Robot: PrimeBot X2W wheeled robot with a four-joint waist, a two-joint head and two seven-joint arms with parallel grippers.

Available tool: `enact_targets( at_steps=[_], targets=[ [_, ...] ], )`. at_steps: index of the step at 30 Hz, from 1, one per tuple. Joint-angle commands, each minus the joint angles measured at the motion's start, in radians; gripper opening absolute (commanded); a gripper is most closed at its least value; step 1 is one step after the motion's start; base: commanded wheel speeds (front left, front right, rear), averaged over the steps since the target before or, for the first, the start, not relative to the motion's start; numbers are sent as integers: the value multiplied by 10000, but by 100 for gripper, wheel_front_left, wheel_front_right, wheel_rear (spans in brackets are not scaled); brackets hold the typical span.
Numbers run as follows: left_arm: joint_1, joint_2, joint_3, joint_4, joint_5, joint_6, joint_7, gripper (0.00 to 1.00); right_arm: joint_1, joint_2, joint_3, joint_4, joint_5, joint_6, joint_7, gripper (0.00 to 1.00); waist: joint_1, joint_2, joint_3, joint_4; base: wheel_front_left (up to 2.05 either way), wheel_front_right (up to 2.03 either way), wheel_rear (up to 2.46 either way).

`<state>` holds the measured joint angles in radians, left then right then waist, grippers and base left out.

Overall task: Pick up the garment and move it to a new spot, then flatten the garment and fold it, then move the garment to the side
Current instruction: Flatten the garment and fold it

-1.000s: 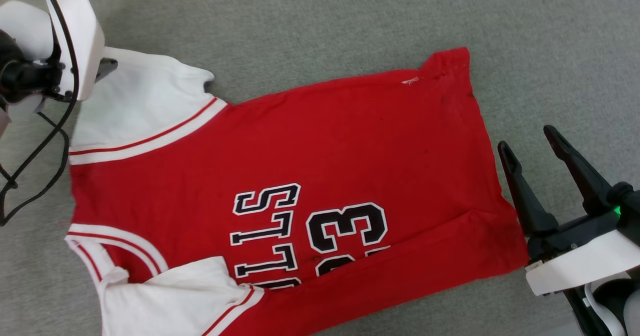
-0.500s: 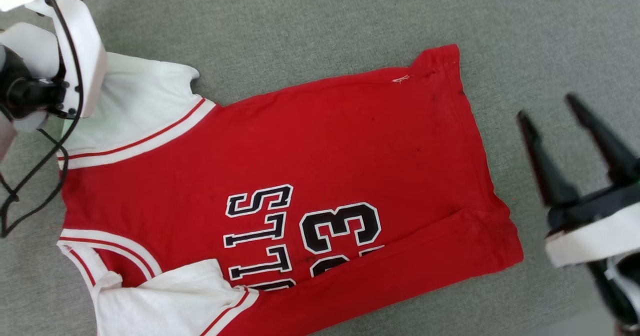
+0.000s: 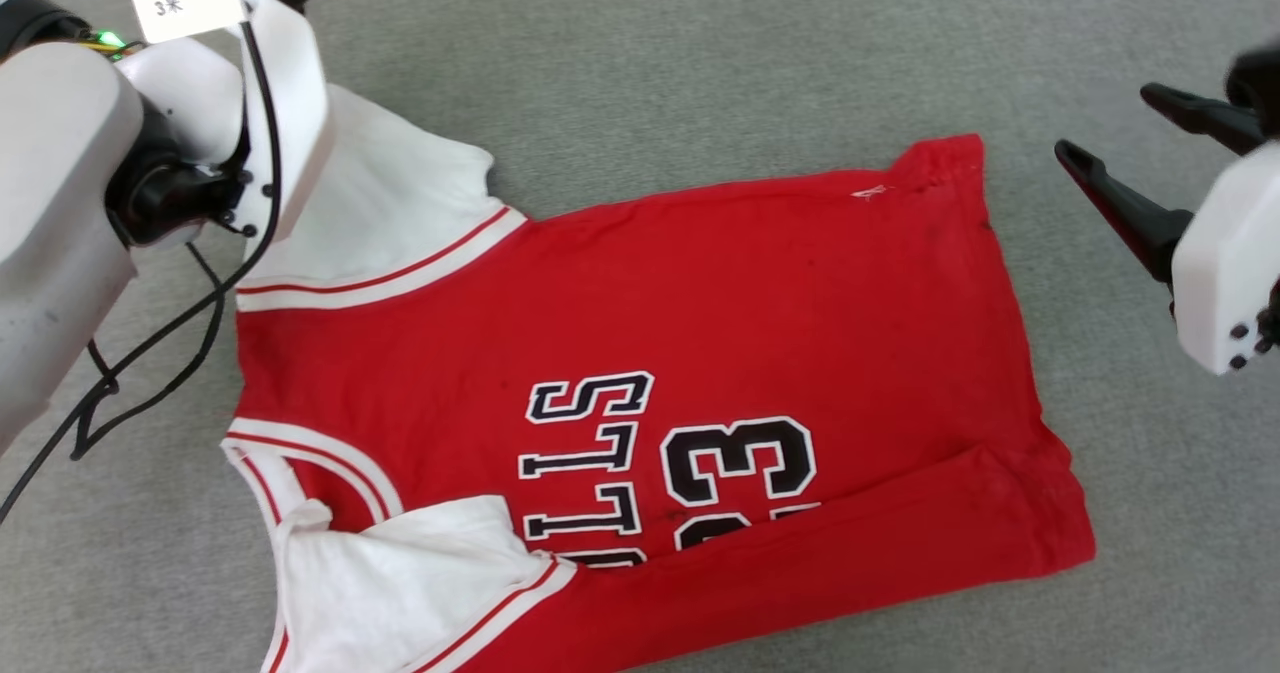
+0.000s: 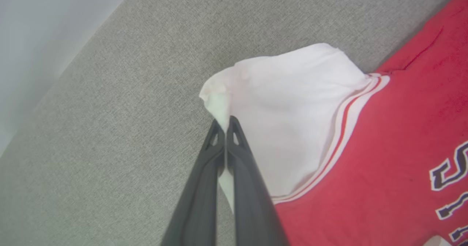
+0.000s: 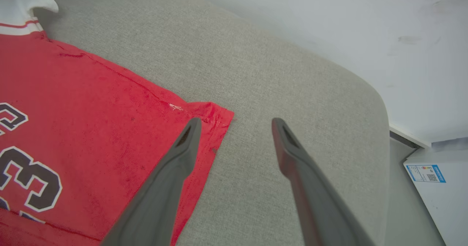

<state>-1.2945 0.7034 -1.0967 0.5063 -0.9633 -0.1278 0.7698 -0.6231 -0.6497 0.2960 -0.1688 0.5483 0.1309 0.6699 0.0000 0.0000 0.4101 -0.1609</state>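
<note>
Grey surface (image 3: 700, 43); garment (image 3: 720, 303) spread; left gripper (image 4: 226, 123) pinching sleeve (image 4: 292, 110); cable (image 3: 103, 386) alongside.

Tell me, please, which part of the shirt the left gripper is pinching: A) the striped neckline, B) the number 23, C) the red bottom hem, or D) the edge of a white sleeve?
D: in the left wrist view the left gripper is shut on the edge of a white sleeve of the shirt.
</note>
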Motion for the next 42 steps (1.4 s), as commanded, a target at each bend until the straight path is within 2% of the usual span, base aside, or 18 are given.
enact_targets(
  at_steps=[1,6,11,19,25,28,29,30,36,42],
  targets=[
    [-118,-51,-73,-157,49,-6,-100,0,-579,-286,381,308,324,-5,664,100,0,0,-40,220,0,0,0],
    [-332,-143,-215,-666,123,-16,-393,0,-1929,-802,1716,1499,1256,-5,2710,100,0,0,125,643,0,0,0],
    [-568,-263,-431,-1119,181,-11,-556,0,-2790,-693,2466,2782,1584,-4,3496,100,0,0,423,1072,0,0,0],
    [-927,-294,-655,-1663,164,-13,-863,0,-3426,9,3025,4787,1329,-4,3138,100,0,0,916,1524,0,0,0],
    [-993,-173,-751,-1852,118,-14,-1055,0,-3044,348,4015,5488,1539,10,2946,100,0,0,1103,1577,0,0,0],
    [-996,-100,-813,-1894,86,-14,-1149,0,-3005,299,4381,5799,1715,10,2682,100,0,0,1117,1561,0,0,0],
    [-986,-76,-826,-1892,45,-14,-1189,0,-3050,265,4432,5882,1751,10,2545,46,0,0,1103,1548,0,0,0],
    [-963,-64,-839,-1881,7,-14,-1236,0,-3128,234,4470,5950,1780,9,2334,0,0,0,1072,1532,0,0,0],
    [-664,41,-898,-1867,-156,-14,-1711,0,-3453,41,4345,6205,2261,-5,1106,0,0,0,516,1520,0,0,0],
    [-77,209,-1075,-2167,-377,-15,-2162,0,-3185,-267,4652,5919,2710,-5,-55,0,0,0,-453,1578,0,0,0]
  ],
)
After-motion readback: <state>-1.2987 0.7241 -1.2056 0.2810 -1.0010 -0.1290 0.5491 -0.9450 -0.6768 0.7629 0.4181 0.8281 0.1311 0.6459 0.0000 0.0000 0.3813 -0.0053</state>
